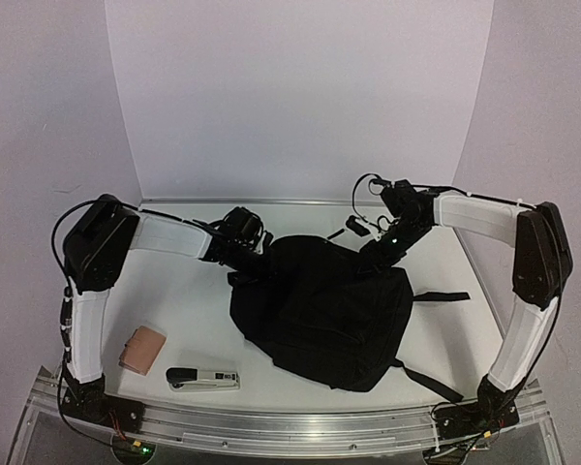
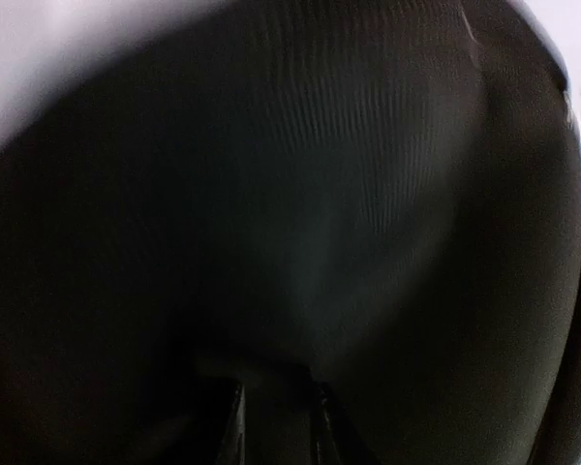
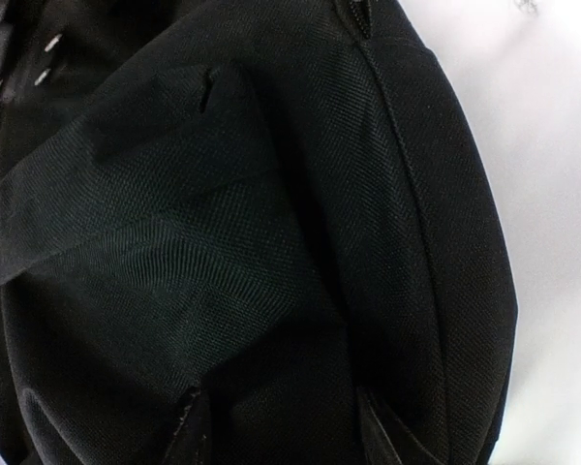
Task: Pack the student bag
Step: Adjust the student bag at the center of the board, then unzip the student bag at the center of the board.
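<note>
At the centre of the surface (image 1: pixel 189 300) lay the bag (image 1: pixel 320 310), black, slumped flat, its straps trailing toward the right and near edges. The left gripper (image 1: pixel 244 254) met the bag's far-left edge and the right gripper (image 1: pixel 378 254) its far-right edge. In the left wrist view dark fabric filled nearly the whole frame, and the finger gap was too shadowed to tell whether cloth was pinched. In the right wrist view the fingers (image 3: pixel 186 426) stood apart astride a fold beside the zip seam; whether they gripped it could not be told. A stapler (image 1: pixel 203 378) and a small tan case (image 1: pixel 140 347) lay near the left arm's base, well apart from the bag.

The step was judged to be taking hold of the bag's top on both sides so as to open its mouth. Done well, each gripper would take only the outer layer close to the zip, not a bunched double fold. Both would lift together and pull gently apart, since soft cloth slips from a shallow pinch and sags shut if one side lets go.
</note>
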Controlling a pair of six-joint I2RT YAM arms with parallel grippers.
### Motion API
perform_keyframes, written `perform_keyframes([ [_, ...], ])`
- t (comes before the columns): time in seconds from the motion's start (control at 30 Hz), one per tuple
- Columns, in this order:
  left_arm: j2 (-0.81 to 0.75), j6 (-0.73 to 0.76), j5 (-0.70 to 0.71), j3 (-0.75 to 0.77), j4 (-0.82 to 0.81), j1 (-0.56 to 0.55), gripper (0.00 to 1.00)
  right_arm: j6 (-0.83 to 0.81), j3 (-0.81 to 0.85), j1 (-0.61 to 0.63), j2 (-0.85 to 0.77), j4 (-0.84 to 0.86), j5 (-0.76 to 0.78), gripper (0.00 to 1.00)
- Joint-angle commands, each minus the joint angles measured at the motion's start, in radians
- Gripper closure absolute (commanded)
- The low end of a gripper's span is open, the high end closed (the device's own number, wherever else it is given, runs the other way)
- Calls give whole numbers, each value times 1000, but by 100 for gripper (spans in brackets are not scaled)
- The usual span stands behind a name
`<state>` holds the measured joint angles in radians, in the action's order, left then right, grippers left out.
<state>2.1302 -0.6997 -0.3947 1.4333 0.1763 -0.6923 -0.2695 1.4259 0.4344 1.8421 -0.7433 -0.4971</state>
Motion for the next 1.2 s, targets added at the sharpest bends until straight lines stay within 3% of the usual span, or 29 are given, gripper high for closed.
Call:
perform_keyframes([
  [0.0, 108, 46, -73, 187, -24, 103, 76, -7, -71, -31, -76, -105, 50, 54],
  [0.2, -26, 153, -90, 228, 34, 153, 46, 31, -45, -29, -217, -115, 21, 39],
  [0.37, -227, 129, -90, 6, -27, 112, 39, 90, 55, 38, -256, -114, -12, 37],
  [0.57, -423, 69, -83, -283, -175, -33, 38, 87, 66, 235, -237, -114, -19, 39],
  [0.7, -460, 18, -108, -418, -313, -125, 38, 60, 47, 318, -199, -111, -47, 42],
  [1.07, -424, -89, -163, -566, -562, -185, 45, 57, 21, 438, -80, -79, -70, 47],
  [1.17, -418, -103, -174, -577, -596, -189, 57, 63, 20, 439, -58, -65, -63, 47],
])
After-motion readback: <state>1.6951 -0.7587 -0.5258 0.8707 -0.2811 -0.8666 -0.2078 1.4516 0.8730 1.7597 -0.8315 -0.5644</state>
